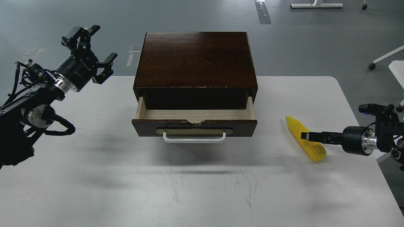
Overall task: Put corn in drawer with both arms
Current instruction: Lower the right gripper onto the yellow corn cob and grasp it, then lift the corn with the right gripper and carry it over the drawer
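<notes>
The yellow corn point(298, 132) lies on the white table point(202, 183) at the right, point toward the back. The drawer point(194, 121) of the dark brown box point(195, 60) stands pulled partly out, pale wood inside and nothing in it, white handle in front. My right gripper point(305, 136) reaches in from the right at table height, its tip over the middle of the corn; it is seen edge-on, so its fingers cannot be told apart. My left gripper point(90, 49) is open and holds nothing, raised to the left of the box.
The table's right edge runs close behind the right arm. A white desk corner point(398, 67) and chair legs stand off the table at the right. Grey floor lies behind the box.
</notes>
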Action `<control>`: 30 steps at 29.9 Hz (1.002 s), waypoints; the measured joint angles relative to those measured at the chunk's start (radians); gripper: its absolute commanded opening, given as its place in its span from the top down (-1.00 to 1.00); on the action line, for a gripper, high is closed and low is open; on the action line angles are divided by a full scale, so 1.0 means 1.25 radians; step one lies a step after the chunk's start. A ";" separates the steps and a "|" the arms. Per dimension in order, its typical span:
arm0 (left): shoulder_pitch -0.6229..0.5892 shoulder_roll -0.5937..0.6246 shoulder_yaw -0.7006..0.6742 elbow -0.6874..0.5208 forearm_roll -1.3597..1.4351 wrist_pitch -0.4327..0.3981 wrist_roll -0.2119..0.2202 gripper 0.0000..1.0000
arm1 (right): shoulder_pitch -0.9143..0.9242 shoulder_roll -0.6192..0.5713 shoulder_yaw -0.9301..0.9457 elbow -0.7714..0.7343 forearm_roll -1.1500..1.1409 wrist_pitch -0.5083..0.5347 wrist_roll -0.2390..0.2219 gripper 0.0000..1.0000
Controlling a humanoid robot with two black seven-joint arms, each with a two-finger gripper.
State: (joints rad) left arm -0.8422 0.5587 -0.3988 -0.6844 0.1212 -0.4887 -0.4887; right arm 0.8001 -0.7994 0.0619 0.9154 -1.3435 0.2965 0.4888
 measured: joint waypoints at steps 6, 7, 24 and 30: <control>0.000 0.000 0.000 0.000 0.000 0.000 0.000 -0.96 | 0.001 0.011 -0.021 -0.016 0.000 -0.016 0.000 -0.01; 0.000 0.000 0.000 0.000 0.000 0.000 0.000 -0.96 | 0.000 0.013 -0.021 -0.017 0.000 -0.017 0.000 0.17; -0.001 0.003 0.000 -0.002 0.001 0.000 0.000 -0.96 | 0.053 0.007 -0.036 0.014 0.004 -0.018 0.000 0.92; -0.002 0.005 0.000 -0.002 0.001 0.000 0.000 -0.96 | 0.191 -0.045 -0.037 0.089 0.009 -0.012 0.000 0.90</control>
State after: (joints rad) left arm -0.8451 0.5648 -0.3989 -0.6873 0.1227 -0.4886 -0.4886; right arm 1.0391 -0.8562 0.0152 1.0265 -1.3320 0.2818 0.4884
